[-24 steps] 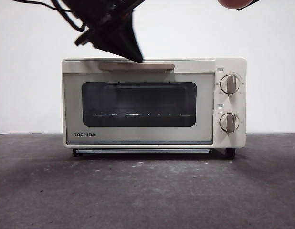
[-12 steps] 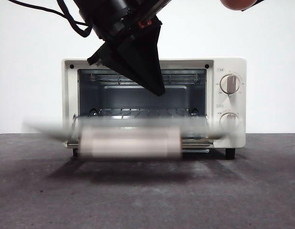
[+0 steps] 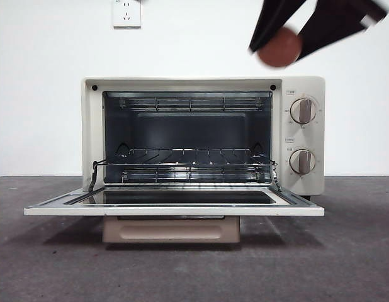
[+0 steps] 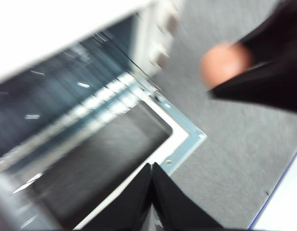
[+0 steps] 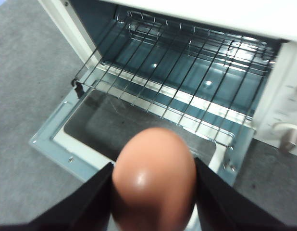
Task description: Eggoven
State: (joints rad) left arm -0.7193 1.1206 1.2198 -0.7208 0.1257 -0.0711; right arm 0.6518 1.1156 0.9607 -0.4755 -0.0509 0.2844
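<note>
Door (image 3: 175,209): dropped flat, wire rack (image 3: 188,165) exposed in the oven (image 3: 304,135) | left gripper (image 4: 152,192): jaws pressed together, empty, above the door's corner | right gripper (image 3: 308,25): jaws clamp the egg (image 3: 279,47) high above the knobs | advice: lower egg level with rack, enter straight, release gently.

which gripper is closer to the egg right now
Right. The right gripper is clamped on the egg, above the oven's open door. The left gripper, jaws shut and empty, is off to one side over the door.
</note>
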